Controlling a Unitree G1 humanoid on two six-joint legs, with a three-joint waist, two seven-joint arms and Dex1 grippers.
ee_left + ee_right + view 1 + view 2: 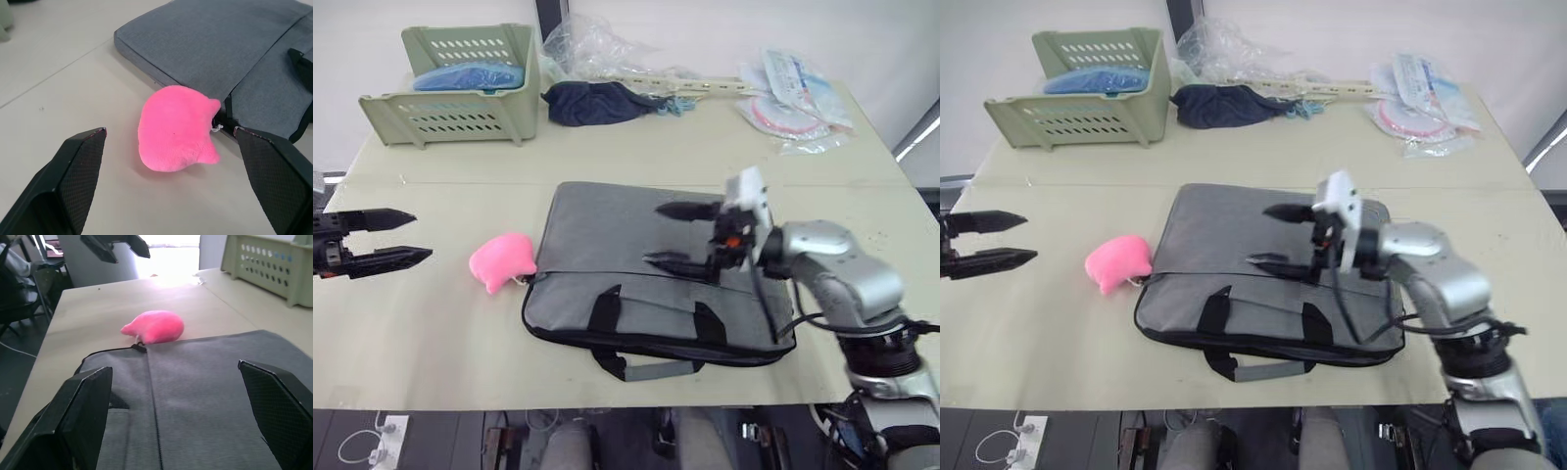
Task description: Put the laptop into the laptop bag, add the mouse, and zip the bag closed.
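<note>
Only the pink plush charm (pixel 502 260) lies between left hand (pixel 403 238) and laptop bag (pixel 626 264).

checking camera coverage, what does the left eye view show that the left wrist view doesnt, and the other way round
The left eye view alone takes in the whole of the green basket, the navy cloth bundle, the plastic packets and the right gripper, open over the laptop bag. The left wrist view alone gives the close look at the cord tying the pink plush charm to the bag's zipper end. Both show the bag, the charm, the table and the open left gripper.
</note>
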